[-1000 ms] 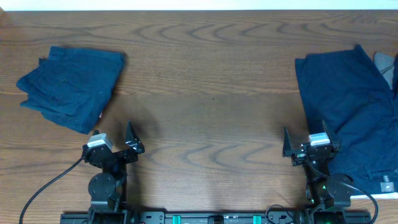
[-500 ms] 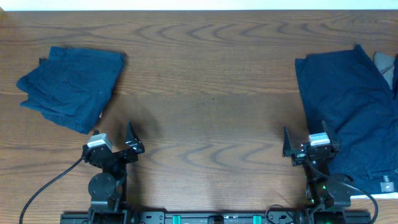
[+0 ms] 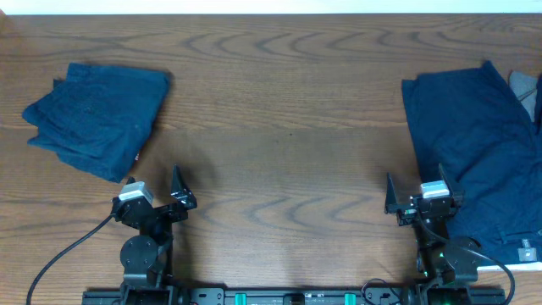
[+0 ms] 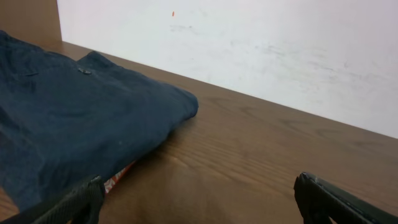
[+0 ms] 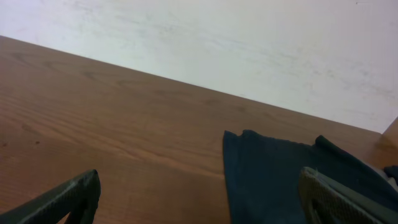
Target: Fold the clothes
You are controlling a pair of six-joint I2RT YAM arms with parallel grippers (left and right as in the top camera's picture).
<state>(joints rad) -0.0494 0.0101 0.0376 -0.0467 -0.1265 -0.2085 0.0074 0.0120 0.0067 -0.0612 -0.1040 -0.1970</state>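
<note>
Overhead check: nothing gripped, clothes at both ends of the tabletop (image 3: pixel 288 144)

From above, you see your left hand (image 3: pixel 152 180) at the lower left of the frame and your right hand (image 3: pixel 414 181) at the lower right. Both hover well above bare wood. Each one is spread wide with nothing between its fingers.

The folded navy shorts (image 3: pixel 95 119) lie at the upper left of the frame as a compact, slightly skewed bundle, up and to the left of your left hand and apart from it. In the left wrist view the bundle fills the left side. A small button (image 4: pixel 84 70) shows on its top layer and a sliver of orange label (image 4: pixel 121 174) shows at its lower edge. The left finger (image 4: pixel 74 202) appears just beside that edge but does not touch the cloth.

The loose navy shorts (image 3: pixel 474 152) spread down the right side of the frame, flat and unfolded. Your right hand sits at their left edge. A pale tag (image 3: pixel 527 250) shows near the lower right corner. A grey piece (image 3: pixel 525 89) peeks out at the right edge, against the navy cloth.

In the right wrist view, a corner of the navy cloth lies at the lower right, ahead of the parted fingers (image 5: pixel 68 199), below the white wall (image 5: pixel 217 37).
</note>
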